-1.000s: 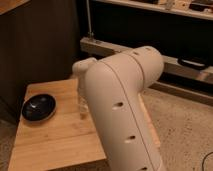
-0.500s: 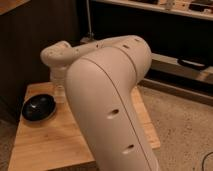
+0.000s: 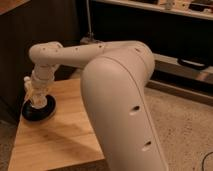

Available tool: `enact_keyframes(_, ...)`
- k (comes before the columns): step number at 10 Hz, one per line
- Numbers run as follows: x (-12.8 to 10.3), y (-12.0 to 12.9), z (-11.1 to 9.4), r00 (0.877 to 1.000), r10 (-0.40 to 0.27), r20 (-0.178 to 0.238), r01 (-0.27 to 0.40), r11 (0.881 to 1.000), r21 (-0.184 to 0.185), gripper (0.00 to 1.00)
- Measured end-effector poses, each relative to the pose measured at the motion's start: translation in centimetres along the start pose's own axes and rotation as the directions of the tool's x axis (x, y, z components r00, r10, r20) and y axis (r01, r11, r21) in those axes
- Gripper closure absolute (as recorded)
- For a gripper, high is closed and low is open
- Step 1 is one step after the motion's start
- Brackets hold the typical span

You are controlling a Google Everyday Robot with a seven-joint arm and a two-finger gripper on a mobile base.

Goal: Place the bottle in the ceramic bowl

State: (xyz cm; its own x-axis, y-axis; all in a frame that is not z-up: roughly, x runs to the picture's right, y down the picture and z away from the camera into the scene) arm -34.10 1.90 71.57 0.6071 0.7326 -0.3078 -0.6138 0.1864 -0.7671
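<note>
One bottle (image 3: 27, 86) beside one gripper (image 3: 36, 101), grip cannot be told, one bowl (image 3: 48, 111) beneath, contents hidden, one table (image 3: 57, 140).

Light wooden table (image 3: 55, 142) stands on a speckled grey floor (image 3: 187, 120), its rear edge against a dark wood panel (image 3: 45, 25) at the left; the gripper (image 3: 36, 100) is raised over the table's far left end. Behind, at the right, is a dark shelf unit (image 3: 165, 30) with a pale lower rail (image 3: 175, 67) and a thin upright pole (image 3: 89, 20). Lighting is dim and warm.
</note>
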Motion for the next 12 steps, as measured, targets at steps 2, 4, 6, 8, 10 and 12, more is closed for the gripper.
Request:
enact_keyframes(2,-0.4,0.6,1.9,0.988,-0.142,-0.062,0.135,0.985,-0.111,0.91)
enact_keyframes(4,-0.3,1.3,3.7,0.977,-0.183,-0.111,0.172,0.980,-0.098,0.91)
enact_keyframes(6,-0.1,1.5,4.6,0.973,-0.186,-0.136,0.178,0.982,-0.066,0.91)
enact_keyframes(8,0.5,0.3,6.2,0.972,-0.165,-0.169,0.158,0.986,-0.054,0.91)
enact_keyframes(10,1.2,-1.4,8.3,0.966,-0.158,-0.206,0.136,0.984,-0.117,0.91)
enact_keyframes(12,1.3,-2.3,8.5,0.961,-0.168,-0.220,0.128,0.974,-0.187,0.91)
